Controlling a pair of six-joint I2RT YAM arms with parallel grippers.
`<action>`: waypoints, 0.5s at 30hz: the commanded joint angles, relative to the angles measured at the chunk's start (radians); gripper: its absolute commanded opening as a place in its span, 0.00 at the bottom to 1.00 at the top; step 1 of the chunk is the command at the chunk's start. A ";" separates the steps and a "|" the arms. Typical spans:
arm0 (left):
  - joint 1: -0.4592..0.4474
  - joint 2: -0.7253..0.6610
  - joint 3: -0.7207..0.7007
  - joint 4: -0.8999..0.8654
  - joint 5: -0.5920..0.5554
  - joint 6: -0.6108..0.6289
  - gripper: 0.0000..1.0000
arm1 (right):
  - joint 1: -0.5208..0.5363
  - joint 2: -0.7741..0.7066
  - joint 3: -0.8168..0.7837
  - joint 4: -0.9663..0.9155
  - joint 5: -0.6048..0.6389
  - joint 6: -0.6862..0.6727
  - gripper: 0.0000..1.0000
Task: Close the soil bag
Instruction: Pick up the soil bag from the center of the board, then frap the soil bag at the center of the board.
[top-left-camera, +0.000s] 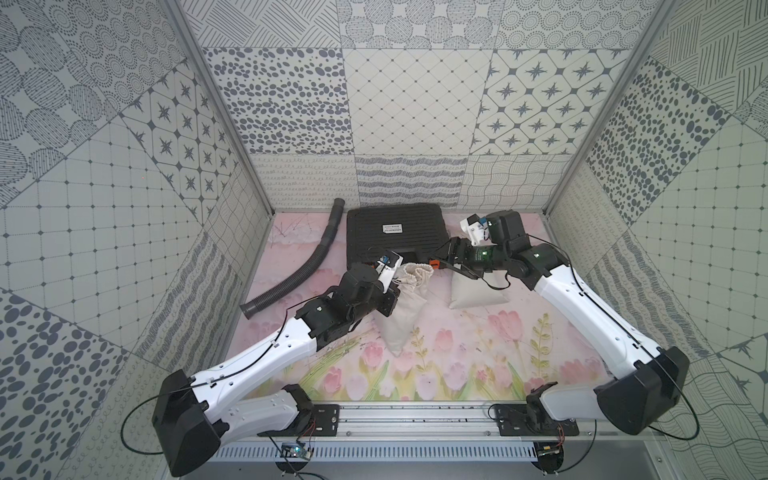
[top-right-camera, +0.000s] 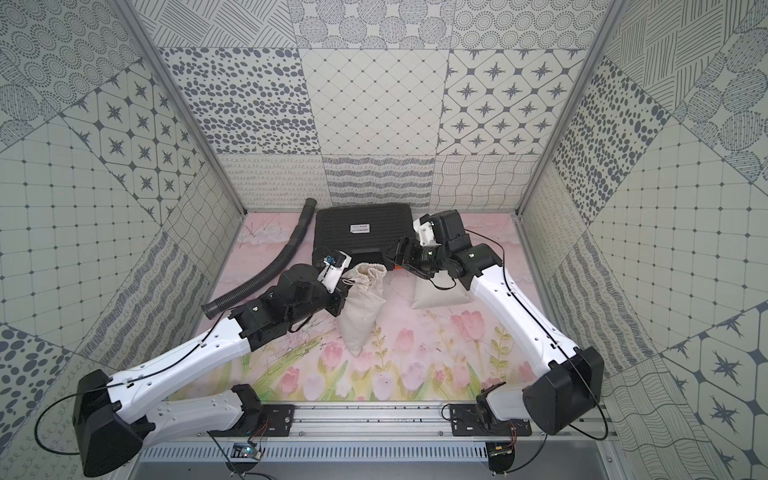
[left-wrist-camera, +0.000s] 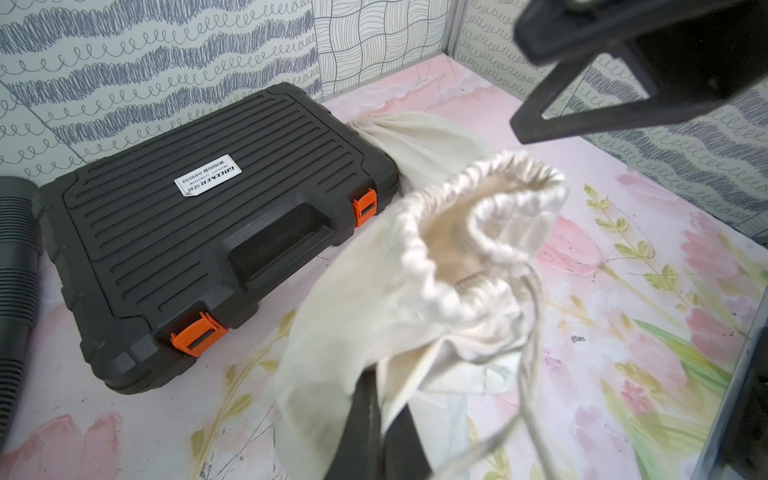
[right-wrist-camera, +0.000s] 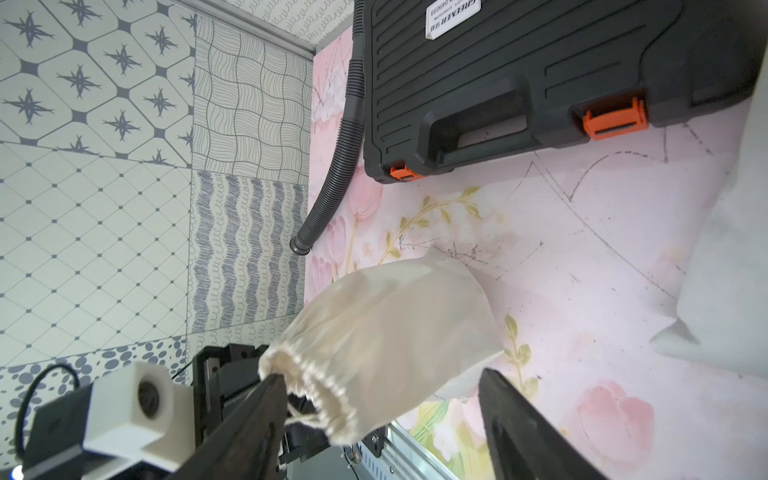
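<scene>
Soil bag (top-left-camera: 405, 307) hung from my left gripper just before the toolbox (top-left-camera: 397, 235) in both top views, mouth raised. Left wrist: my left gripper (left-wrist-camera: 372, 376) was pinched together on its cloth below the half-gathered mouth. Right wrist: my right gripper (right-wrist-camera: 382, 376) stood apart, empty, to the right of the neck.

I count two cream cloth sacks: the soil bag (top-left-camera: 405, 299) at mid-frame and a plump sack (top-left-camera: 478, 293) to its right. One black tool case (top-left-camera: 395, 232) sits above them, with two orange latches, a first latch (left-wrist-camera: 198, 338) and a second latch (left-wrist-camera: 364, 206). One ribbed hose (top-left-camera: 303, 266) lies at left. I have two pincers, my left pincer (left-wrist-camera: 374, 374) and my right pincer (right-wrist-camera: 380, 376).
</scene>
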 joint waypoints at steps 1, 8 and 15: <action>0.006 -0.013 0.047 0.049 0.040 -0.020 0.00 | 0.045 -0.033 -0.001 -0.046 -0.024 0.015 0.74; -0.001 0.023 0.072 0.060 0.098 -0.034 0.00 | 0.192 -0.058 -0.025 -0.078 0.041 0.086 0.71; -0.004 0.017 0.054 0.061 0.099 -0.029 0.00 | 0.189 -0.044 0.041 -0.089 0.157 -0.012 0.70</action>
